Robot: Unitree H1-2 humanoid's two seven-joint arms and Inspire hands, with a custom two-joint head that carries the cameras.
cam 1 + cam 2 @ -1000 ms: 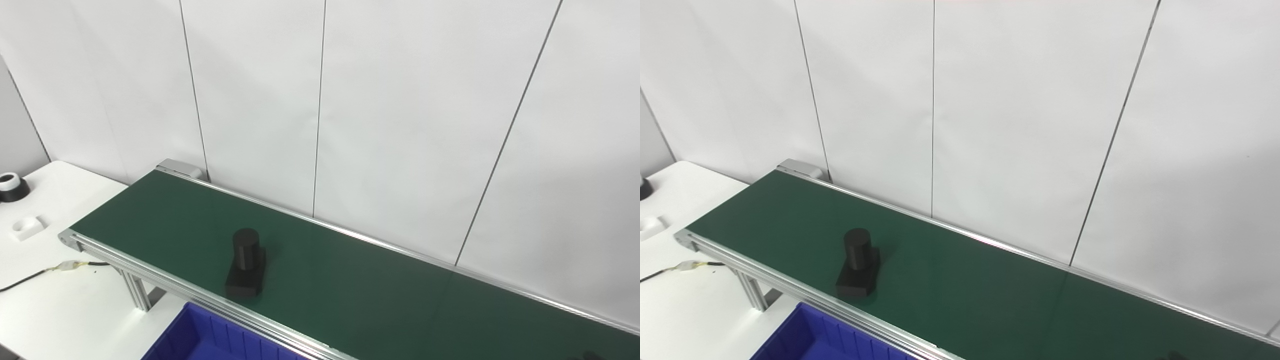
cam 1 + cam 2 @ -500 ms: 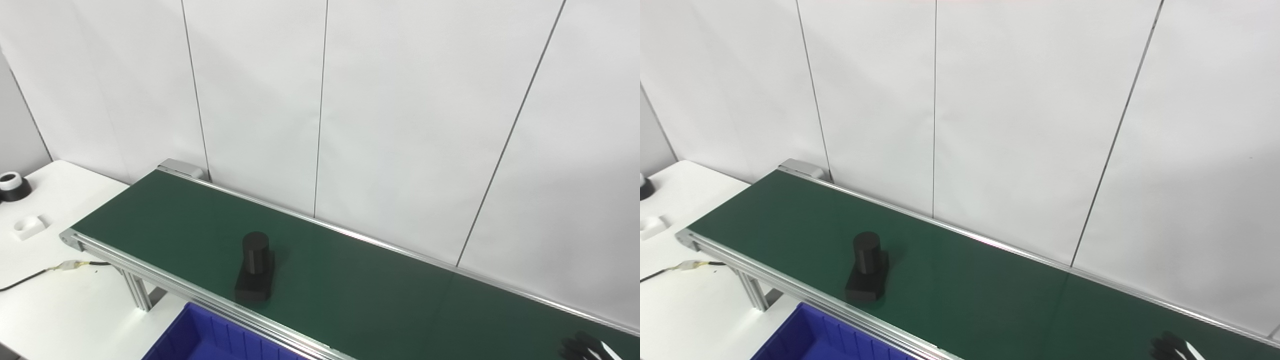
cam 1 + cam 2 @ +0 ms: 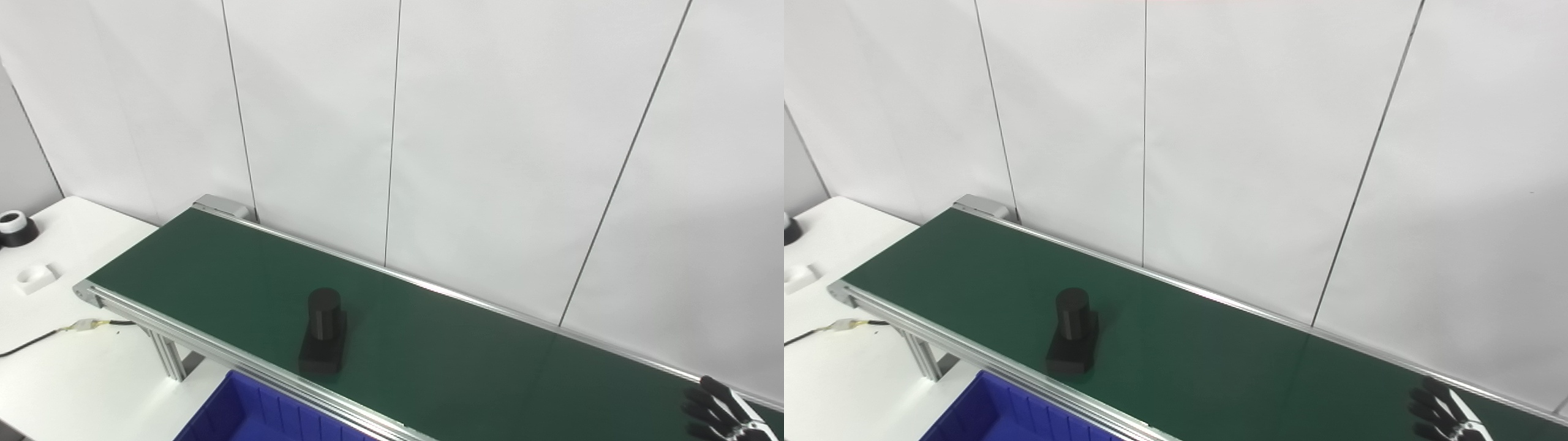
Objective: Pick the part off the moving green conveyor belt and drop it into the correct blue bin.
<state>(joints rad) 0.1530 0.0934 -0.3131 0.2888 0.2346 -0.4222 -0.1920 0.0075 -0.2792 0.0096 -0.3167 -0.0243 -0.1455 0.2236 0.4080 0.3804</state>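
**Black part on the belt, right hand at the far corner**

A black part [image 3: 323, 334] sits on the green belt [image 3: 465, 361], close to the belt's near rail and toward its left end. The part is a flat rectangular base with an upright cylinder standing on the end of it farther from the camera. It stands upright and nothing touches it.

The belt runs diagonally from the upper left to the lower right, framed by silver rails, with a white panelled wall [image 3: 490, 135] just behind it.

The right hand [image 3: 1440, 411] shows only at the lower right corner, over the belt's right end and well apart from the part. Its dark fingers [image 3: 710, 392] are spread apart and point up and left; it holds nothing. Much of the hand is cut off by the picture's edge. The left hand is out of sight.

A corner of a blue bin [image 3: 245, 416] lies below the near rail, just in front of and below the part. Its visible portion shows ribbed inner walls.

The white counter [image 3: 61, 380] to the left carries a small white block [image 3: 33, 277], a black and white ring [image 3: 15, 226] near the edge, and a cable [image 3: 55, 334] ending beside the belt's leg.
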